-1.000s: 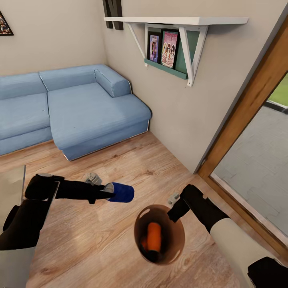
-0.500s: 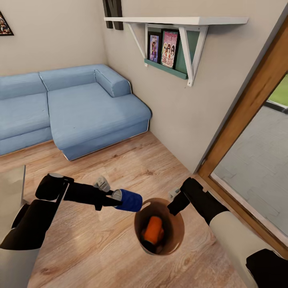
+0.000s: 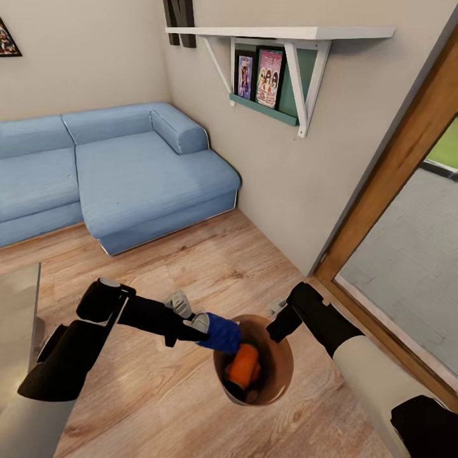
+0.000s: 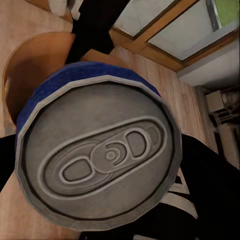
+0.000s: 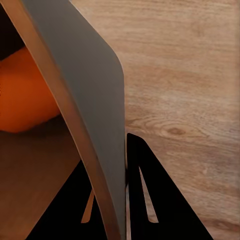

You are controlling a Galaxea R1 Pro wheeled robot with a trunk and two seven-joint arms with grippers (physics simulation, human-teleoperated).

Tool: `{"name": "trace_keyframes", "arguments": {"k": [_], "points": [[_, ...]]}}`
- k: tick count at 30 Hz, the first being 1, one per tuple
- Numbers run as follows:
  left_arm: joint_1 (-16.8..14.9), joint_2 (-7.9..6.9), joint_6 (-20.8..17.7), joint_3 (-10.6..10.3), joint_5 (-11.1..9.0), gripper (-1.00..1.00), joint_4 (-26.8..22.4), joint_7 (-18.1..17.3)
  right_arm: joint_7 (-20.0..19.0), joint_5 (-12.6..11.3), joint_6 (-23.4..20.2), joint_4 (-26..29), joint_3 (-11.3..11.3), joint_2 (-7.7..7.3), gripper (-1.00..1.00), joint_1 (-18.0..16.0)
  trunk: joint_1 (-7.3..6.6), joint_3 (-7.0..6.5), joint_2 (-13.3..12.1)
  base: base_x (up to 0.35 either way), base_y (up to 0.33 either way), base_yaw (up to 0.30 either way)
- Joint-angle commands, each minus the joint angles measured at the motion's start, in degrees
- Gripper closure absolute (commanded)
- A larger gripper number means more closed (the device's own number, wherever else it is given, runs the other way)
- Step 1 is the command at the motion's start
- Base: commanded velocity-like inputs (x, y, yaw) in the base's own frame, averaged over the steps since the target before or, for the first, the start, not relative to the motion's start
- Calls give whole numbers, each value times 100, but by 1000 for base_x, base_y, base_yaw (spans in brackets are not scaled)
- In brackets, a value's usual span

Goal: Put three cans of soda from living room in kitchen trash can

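Observation:
My left gripper (image 3: 210, 331) is shut on a blue can of soda (image 3: 221, 333) with a silvery top (image 4: 100, 157), held on its side over the far-left rim of the tash can (image 3: 280, 366). An orange can of soda (image 3: 242, 367) lies inside the brown bin, also seen as an orange shape (image 5: 25, 95) in the right wrist view. My right gripper (image 3: 277, 336) is shut on the tash can's rim (image 5: 107, 170), one finger inside the wall and one outside, holding the bin above the wooden floor.
A blue corner sofa (image 3: 114, 172) stands at the back left. A wall shelf (image 3: 280, 38) with pictures hangs ahead. A wooden-framed glass door (image 3: 394, 210) runs along the right. A glass table edge (image 3: 19, 305) sits at the far left.
My left arm has carried the blue can to the right, from beside the bin to over its rim. The bin rose slightly early on and has stayed still since.

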State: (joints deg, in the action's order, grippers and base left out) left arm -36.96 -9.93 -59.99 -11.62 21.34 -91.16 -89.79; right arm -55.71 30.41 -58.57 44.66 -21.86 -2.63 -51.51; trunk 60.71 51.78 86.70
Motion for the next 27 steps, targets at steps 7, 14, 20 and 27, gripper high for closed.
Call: {"name": "trace_keyframes", "arguments": {"k": [7,14,20,27], "points": [[4,778,-1,-197,1109,100,50,8,-27,-117,-143,14,-8,69,100,-7,0,0,0,0,0,0],[8,1070,-1,-225,1635,100,72,10,-20,-94,-143,55,-22,213,100,-16,0,0,0,0,0,0],[20,1104,-1,-562,2212,100,156,37,-19,-93,-143,60,-28,267,100,-20,0,0,0,0,0,0],[31,1276,-1,-834,2630,100,360,63,-18,-104,-143,66,-29,278,100,-159,0,0,0,0,0,0]]}}
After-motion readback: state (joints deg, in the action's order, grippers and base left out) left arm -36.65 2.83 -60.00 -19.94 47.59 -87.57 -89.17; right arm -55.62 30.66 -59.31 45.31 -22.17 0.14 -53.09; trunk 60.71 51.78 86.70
